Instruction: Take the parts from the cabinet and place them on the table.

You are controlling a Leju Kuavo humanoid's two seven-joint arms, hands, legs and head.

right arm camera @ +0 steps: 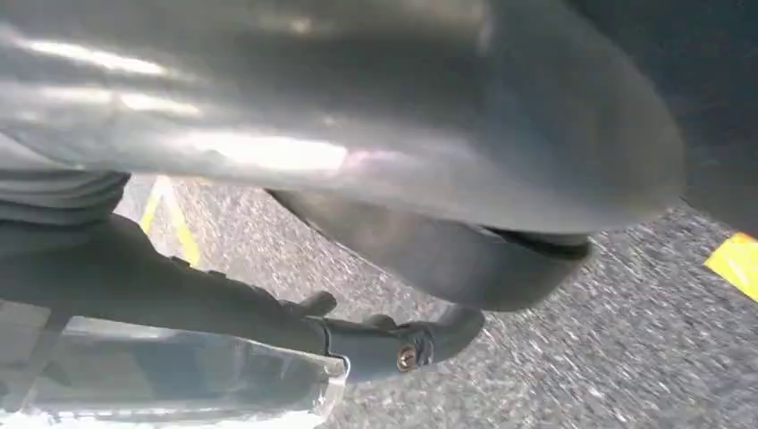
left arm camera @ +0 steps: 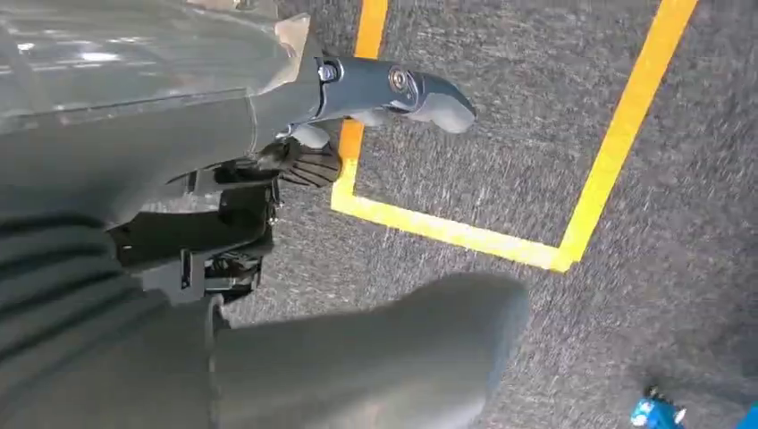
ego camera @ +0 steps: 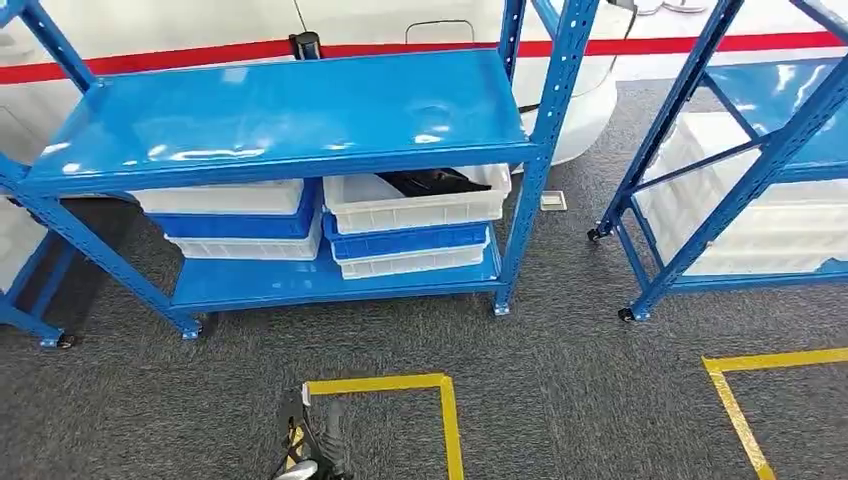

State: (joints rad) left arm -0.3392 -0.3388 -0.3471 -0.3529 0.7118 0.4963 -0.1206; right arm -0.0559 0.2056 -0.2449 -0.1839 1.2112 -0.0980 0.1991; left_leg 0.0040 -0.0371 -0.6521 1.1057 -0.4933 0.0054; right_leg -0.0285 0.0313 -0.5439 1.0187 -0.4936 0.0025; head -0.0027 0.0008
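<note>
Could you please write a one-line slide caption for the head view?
Blue shelving rack on grey carpet, stacked white and blue bins on its lower shelf, dark parts in the top right bin.

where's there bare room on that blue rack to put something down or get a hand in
The top shelf is bare from post to post. The lower shelf is crowded: two stacks of white and blue bins fill it, side by side. The upper right bin is open-topped with dark parts inside, under the top shelf.
</note>
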